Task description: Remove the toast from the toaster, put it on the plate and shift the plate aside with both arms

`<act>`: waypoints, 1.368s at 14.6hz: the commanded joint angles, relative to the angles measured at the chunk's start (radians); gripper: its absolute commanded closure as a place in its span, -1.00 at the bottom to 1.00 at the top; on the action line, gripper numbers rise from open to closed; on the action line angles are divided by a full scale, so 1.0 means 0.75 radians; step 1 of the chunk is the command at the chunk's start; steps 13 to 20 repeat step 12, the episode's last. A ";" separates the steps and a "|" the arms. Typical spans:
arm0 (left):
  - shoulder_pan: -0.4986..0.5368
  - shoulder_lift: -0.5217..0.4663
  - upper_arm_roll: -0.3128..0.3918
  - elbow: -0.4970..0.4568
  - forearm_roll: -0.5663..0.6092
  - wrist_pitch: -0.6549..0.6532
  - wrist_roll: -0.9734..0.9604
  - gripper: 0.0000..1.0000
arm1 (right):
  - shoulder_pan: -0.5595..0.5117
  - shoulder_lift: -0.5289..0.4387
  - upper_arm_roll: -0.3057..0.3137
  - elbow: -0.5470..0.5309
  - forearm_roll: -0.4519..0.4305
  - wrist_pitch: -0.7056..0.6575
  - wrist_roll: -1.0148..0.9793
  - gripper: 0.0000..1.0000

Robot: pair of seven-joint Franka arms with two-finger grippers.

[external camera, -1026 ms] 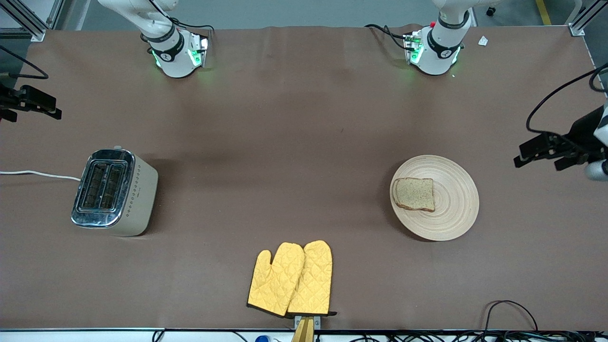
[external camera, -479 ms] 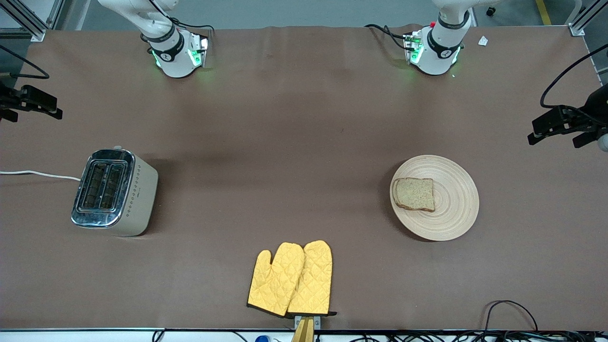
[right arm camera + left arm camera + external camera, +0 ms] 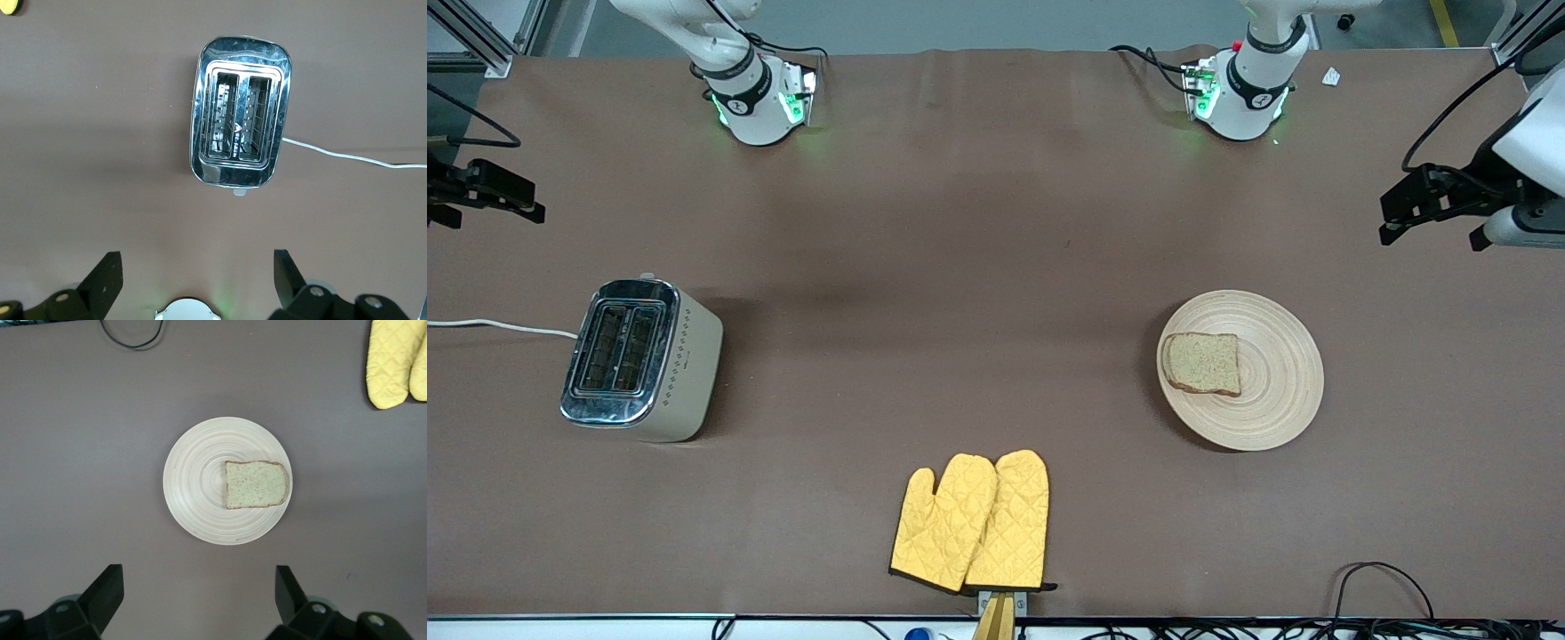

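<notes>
Brown table [image 3: 978,267], toaster [image 3: 640,360], plate [image 3: 1272,391], probably two mitts [image 3: 974,520]

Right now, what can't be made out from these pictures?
- Right gripper: front view, partly cut off by the frame edge.
- Toast underside: hidden against the plate, all views.
- Toaster slot bottoms: too dark, both views.
- Left gripper: its arm leaves the front view's frame.
</notes>
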 commanded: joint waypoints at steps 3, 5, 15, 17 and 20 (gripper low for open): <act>-0.042 -0.126 0.064 -0.205 0.018 0.147 0.013 -1.00 | 0.002 -0.034 0.004 -0.017 0.000 -0.010 0.004 -1.00; -0.038 -0.130 0.064 -0.226 0.012 0.165 0.015 -1.00 | 0.002 -0.034 0.004 -0.017 0.000 -0.010 0.004 -1.00; -0.027 -0.097 0.050 -0.210 0.009 0.165 0.021 -1.00 | 0.000 -0.034 0.002 -0.017 0.000 -0.016 0.001 -1.00; -0.027 -0.097 0.050 -0.210 0.009 0.165 0.021 -1.00 | 0.000 -0.034 0.002 -0.017 0.000 -0.016 0.001 -1.00; -0.027 -0.097 0.050 -0.210 0.009 0.165 0.021 -1.00 | 0.000 -0.034 0.002 -0.017 0.000 -0.016 0.001 -1.00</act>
